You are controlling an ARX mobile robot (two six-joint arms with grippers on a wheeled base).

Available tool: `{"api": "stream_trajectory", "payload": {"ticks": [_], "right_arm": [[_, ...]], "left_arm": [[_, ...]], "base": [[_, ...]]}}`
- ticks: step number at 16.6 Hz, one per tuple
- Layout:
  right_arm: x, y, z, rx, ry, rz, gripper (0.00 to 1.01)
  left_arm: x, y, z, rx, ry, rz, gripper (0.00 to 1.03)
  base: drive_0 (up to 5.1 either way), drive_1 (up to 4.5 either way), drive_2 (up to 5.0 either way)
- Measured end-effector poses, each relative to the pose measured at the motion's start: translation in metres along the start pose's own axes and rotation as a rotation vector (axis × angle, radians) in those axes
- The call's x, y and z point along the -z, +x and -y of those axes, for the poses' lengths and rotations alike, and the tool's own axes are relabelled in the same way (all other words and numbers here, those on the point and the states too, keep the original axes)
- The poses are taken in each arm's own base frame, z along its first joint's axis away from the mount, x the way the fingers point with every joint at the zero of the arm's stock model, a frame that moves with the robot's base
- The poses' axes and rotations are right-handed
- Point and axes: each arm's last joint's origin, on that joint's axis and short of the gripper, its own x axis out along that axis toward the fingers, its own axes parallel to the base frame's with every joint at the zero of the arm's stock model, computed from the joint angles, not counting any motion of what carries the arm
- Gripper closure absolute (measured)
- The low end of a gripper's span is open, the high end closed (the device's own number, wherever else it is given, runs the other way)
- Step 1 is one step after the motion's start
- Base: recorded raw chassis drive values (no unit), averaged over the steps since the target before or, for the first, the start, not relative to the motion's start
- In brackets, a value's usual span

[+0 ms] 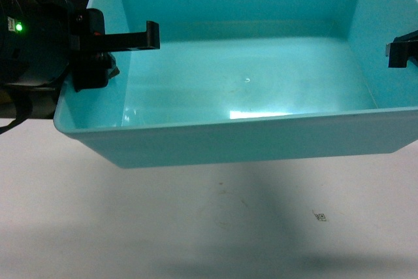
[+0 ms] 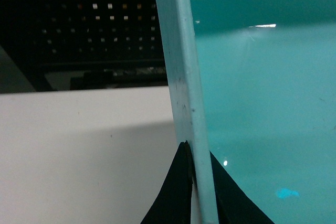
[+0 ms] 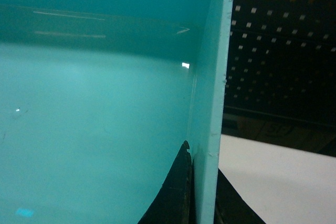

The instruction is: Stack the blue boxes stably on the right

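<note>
One pale turquoise blue box (image 1: 248, 140), open-topped and empty, fills the upper head view and hangs above the white table, casting a shadow below. My left gripper (image 1: 127, 50) is shut on its left wall, one finger inside and one outside. In the left wrist view, that gripper (image 2: 202, 182) pinches the thin wall (image 2: 181, 66) between black fingers. My right gripper (image 1: 401, 50) is shut on the right wall. The right wrist view shows this gripper (image 3: 205, 182) clamping the rim (image 3: 215, 77). A bit of another blue thing is in view at the top left of the head view, behind my left arm.
The white table (image 1: 196, 227) lies under the box and has a small printed mark (image 1: 319, 216) on it. A dark pegboard (image 2: 94, 19) stands behind the table's far edge and also shows in the right wrist view as a pegboard (image 3: 283, 51).
</note>
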Motion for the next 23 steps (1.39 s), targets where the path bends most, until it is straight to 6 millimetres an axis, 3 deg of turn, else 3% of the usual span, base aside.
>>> {"api": "stream_trajectory", "payload": {"ticks": [3,10,23], "right_arm": [[-0.0089,-0.0059,0.0002,0.006,-0.001,0.044,0.99],[-0.0088,-0.0060,0.0002,0.006,0.002,0.043,0.99],[-0.0088,-0.0058,-0.0013,0.006,0.001,0.043,0.99]], "left_arm": [[-0.0028,-0.0029,-0.0004,-0.006,0.020,0.046,1.01],[-0.0032,-0.0035,0.0000,-0.006,0.031,0.048,1.01],[-0.0029,-0.0035,-0.0001,-0.009,0.035,0.047,1.01]], "base": [[0.0,0.00,0.0],[-0.1,-0.10,-0.1],[-1.7,-1.66,-1.7]]}}
